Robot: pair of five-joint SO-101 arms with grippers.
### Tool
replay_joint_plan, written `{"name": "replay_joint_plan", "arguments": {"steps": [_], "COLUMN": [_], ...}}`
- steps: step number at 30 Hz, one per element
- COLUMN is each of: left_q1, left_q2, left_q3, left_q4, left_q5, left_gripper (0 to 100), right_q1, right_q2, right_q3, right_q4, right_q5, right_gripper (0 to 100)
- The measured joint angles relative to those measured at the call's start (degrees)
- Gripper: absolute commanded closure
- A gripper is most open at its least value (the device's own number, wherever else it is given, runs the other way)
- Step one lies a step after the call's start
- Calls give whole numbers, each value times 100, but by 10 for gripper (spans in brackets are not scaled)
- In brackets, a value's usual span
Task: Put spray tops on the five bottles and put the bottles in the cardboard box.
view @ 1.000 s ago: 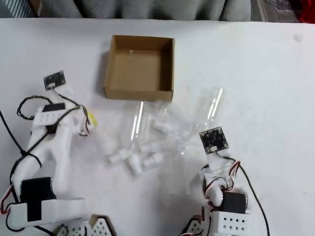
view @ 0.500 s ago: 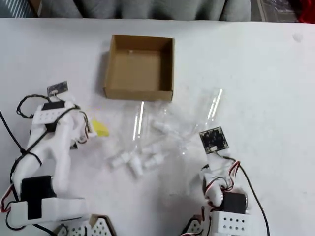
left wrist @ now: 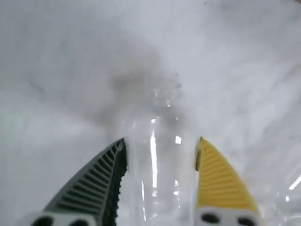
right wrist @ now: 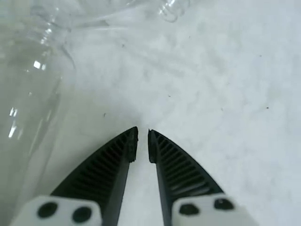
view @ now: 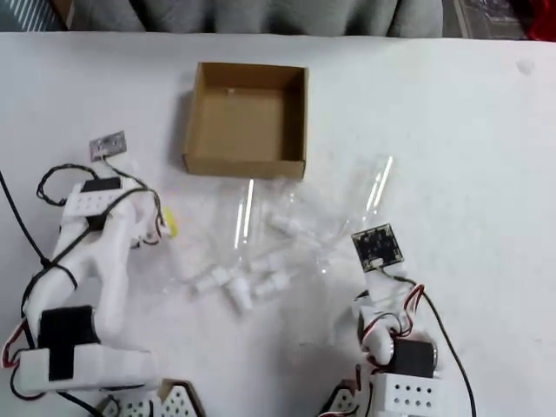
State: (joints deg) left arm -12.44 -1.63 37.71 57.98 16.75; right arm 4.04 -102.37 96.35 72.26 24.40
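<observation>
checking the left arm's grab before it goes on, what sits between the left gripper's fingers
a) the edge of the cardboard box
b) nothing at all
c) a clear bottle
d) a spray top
c: the left wrist view shows a clear bottle lying between the grey and yellow fingers of the left gripper, which meet its two sides.

White table (view: 469, 130) w/ cardboard box (view: 248, 117), clear bottles (view: 243, 213) & spray tops (view: 217, 280) (loose, mid-table).
</observation>
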Motion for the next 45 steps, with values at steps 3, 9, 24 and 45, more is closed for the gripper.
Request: {"name": "replay_joint_plan", "arguments": {"steps": [3,9,24,45], "left_q1": [9,0,0,-18], "left_q2": [299,730,782,809], "left_q3": [-369,-1011,-1037,-1301], "left_q4": [18,501,615,923], "left_q5": [-527,-2479,-2593,-2593], "left_gripper": [968,936,722,754], "right_q1": [0,0,0,0], "right_q2": [0,0,0,0], "right_q3": [0,0,0,0], "right_q4": [0,0,0,0], "right_q5": [0,0,0,0], "right_gripper": [981,981,981,981]}}
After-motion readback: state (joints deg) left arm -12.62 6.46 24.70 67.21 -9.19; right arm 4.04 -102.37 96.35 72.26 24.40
